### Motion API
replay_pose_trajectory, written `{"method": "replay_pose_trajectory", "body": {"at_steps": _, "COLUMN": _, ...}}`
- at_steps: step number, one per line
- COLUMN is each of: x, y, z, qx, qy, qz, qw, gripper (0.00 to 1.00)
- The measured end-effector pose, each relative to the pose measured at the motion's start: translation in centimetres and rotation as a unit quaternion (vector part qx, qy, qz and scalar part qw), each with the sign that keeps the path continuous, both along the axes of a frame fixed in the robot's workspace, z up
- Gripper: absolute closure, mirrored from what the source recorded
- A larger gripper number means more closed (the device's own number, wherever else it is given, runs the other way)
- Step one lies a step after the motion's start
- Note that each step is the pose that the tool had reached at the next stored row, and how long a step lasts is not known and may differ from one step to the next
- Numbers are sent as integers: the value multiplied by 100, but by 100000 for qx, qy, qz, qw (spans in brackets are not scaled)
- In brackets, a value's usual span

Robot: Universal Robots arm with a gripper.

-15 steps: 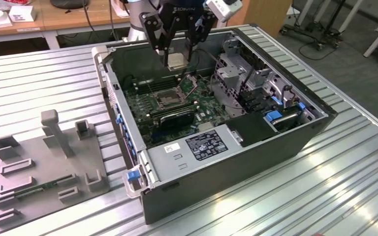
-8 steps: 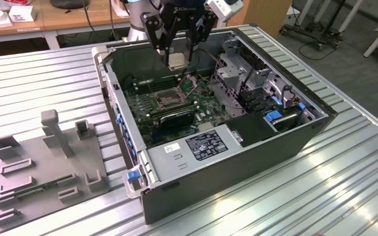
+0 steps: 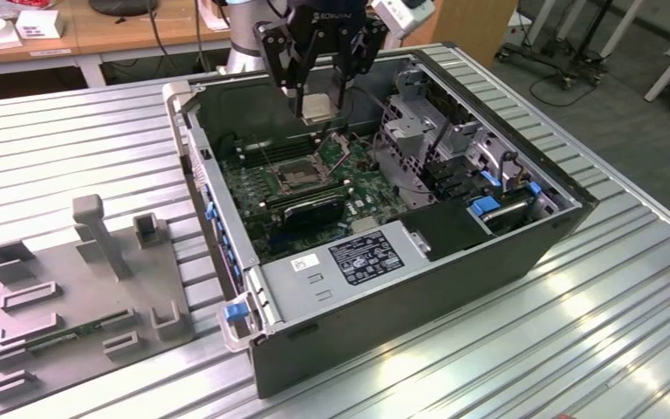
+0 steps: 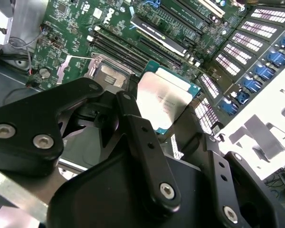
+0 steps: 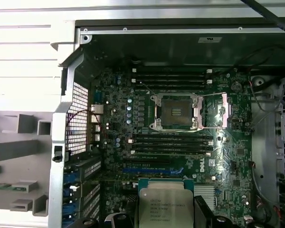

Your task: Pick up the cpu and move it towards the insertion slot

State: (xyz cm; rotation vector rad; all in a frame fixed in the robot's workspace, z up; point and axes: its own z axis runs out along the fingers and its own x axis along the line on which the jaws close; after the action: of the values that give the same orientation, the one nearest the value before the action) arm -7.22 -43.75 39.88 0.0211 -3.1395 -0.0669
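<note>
My gripper point(image 3: 317, 100) is shut on the cpu point(image 3: 317, 109), a flat square chip with a pale silver face. It hangs in the air above the back part of the open computer case point(image 3: 568, 227). In both wrist views the cpu point(image 4: 164, 100) point(image 5: 163, 206) sits between my black fingers point(image 4: 133, 123). The insertion slot point(image 3: 292, 178) is a square silver-framed socket with a dark centre on the green board, below the cpu and nearer the exterior view's bottom. The slot point(image 5: 175, 111) lies open in the first wrist view, its metal flap point(image 5: 213, 111) folded aside. The slot's frame point(image 4: 109, 75) shows beside the chip.
Long black memory slots point(image 5: 173, 142) flank the socket. A metal drive cage point(image 3: 428, 131) and cables point(image 3: 475, 175) fill the case's side at the exterior view's right. A grey plastic tray point(image 3: 79, 297) with upright posts and a green strip point(image 3: 62, 336) lies on the ribbed metal table point(image 3: 614, 332).
</note>
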Motion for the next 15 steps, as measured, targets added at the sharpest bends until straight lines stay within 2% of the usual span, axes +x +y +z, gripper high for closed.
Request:
{"method": "replay_pose_trajectory", "body": {"at_steps": 4, "x": 18, "y": 25, "z": -17, "qx": 1, "qy": -1, "qz": -8, "qw": 100000, "gripper": 46}}
{"method": "replay_pose_trajectory", "body": {"at_steps": 10, "x": 59, "y": 95, "z": -61, "qx": 4, "qy": -3, "qz": 3, "qw": 100000, "gripper": 46}}
{"method": "replay_pose_trajectory", "body": {"at_steps": 15, "x": 83, "y": 134, "z": -83, "qx": 2, "qy": -4, "qz": -15, "qw": 100000, "gripper": 46}}
